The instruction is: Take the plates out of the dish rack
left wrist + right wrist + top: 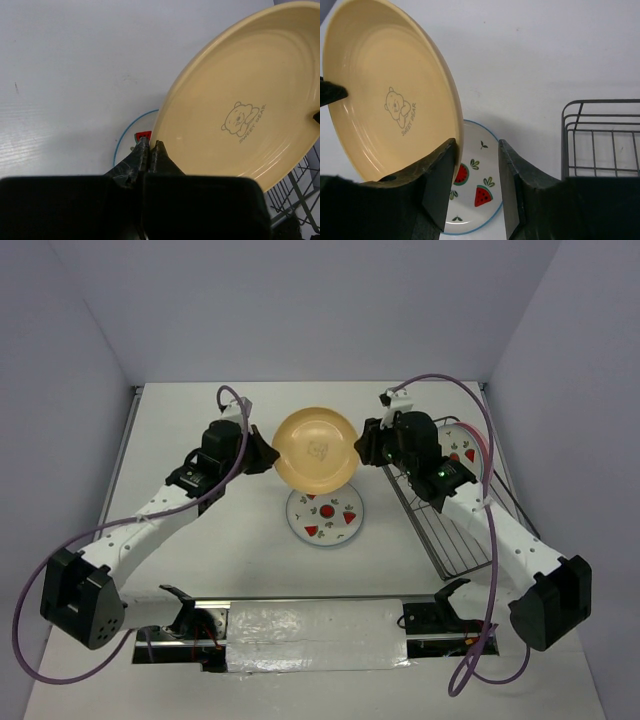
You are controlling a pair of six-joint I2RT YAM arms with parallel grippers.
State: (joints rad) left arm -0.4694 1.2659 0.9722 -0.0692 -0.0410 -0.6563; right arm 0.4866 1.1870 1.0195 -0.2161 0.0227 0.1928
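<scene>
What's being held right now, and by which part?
The yellow plate, by its rim, in the left gripper; the right gripper is open.

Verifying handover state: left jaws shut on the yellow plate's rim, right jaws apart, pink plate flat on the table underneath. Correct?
Not pink. Flat on the table underneath lies the white plate with watermelon marks, clear in the right wrist view. The rest stands: left jaws shut on the rim of the yellow plate, right jaws apart.

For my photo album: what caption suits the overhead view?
Left gripper holds the yellow plate over the watermelon plate; right gripper open beside it.
</scene>
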